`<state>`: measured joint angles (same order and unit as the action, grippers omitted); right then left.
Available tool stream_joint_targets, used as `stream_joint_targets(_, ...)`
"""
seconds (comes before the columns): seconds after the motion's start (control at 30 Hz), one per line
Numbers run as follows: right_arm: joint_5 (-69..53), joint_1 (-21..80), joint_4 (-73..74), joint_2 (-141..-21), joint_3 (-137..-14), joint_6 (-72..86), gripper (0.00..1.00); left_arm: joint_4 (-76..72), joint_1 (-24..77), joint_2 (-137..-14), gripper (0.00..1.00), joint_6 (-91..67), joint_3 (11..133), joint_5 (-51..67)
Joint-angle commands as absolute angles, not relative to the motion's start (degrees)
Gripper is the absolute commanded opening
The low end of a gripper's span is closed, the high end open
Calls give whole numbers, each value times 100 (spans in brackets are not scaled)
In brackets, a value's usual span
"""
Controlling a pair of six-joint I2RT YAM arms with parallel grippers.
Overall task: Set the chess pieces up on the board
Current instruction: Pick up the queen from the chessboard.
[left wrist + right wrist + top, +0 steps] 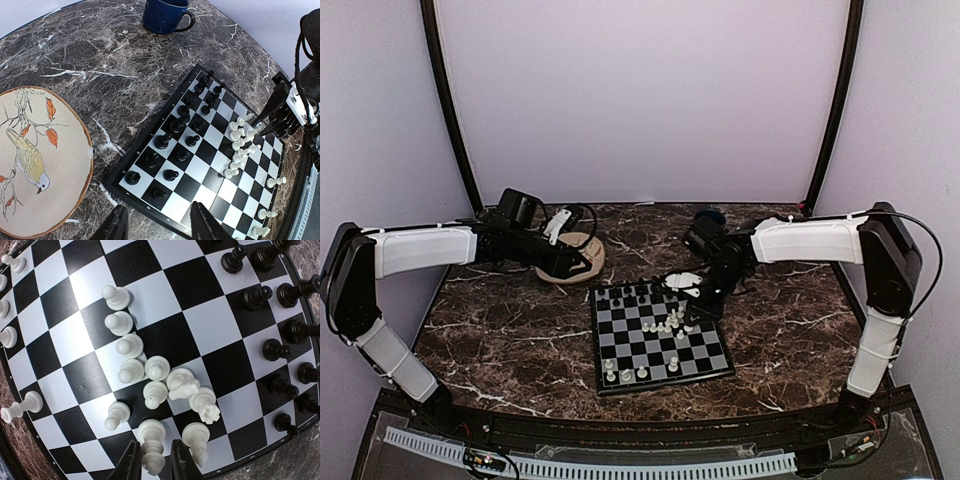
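The black pieces (175, 125) stand in two rows along the far edge of the board (630, 345), so that side looks done. The step in hand is, by my reading, the white side. A few white pieces (642, 373) stand along the near edge, while most of them are bunched in a cluster (156, 367) on the middle squares, some touching. The right gripper (154, 450) is low over the end of that cluster. Its fingers (131, 462) stand narrow on either side of one upright white piece (151, 432). Whether they already pinch it I cannot tell, since a dark sliver shows on one side. Another white one stands just beside the outer finger. The left gripper (160, 226) hangs over the plate (60, 150), beside the board's far corner. Its fingers are moderately apart with nothing between them, and it has no part in this pick. The next move calls for a sure pinch on the piece, then a straight lift, so that the fingers do not topple the close neighbours. After that it needs a carry to a free square in the white rows near the near edge, where it should be set down upright and centred on its square. The tightness of the cluster is the chief risk.
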<state>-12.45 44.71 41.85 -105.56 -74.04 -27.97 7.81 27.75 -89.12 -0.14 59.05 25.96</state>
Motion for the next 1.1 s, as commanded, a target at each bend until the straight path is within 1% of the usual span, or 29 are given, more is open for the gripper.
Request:
stream_joint_targets(0.0, -1388, 4478, 4156, -10583, -7579, -2782, 18, 800, 2777, -8783, 45, 70, 5897, 2611)
stream_joint_targets(0.13, -1410, 4512, 4199, -10545, -7572, -2806, 10, 817, 2776, -8814, 45, 70, 5916, 2615)
stream_joint_targets(0.27, -1358, 4579, 4235, -10491, -7559, -2832, 6, 834, 2776, -8815, 45, 70, 5924, 2611)
stream_joint_targets(0.77, -1022, 4701, 4529, -10280, -8077, -2890, 4, 852, 2777, -8782, 45, 62, 5933, 2595)
stream_joint_targets(1.07, -1150, 5552, 4732, -10317, -8158, -3170, 4, 859, 2775, -8771, 45, 61, 5933, 2602)
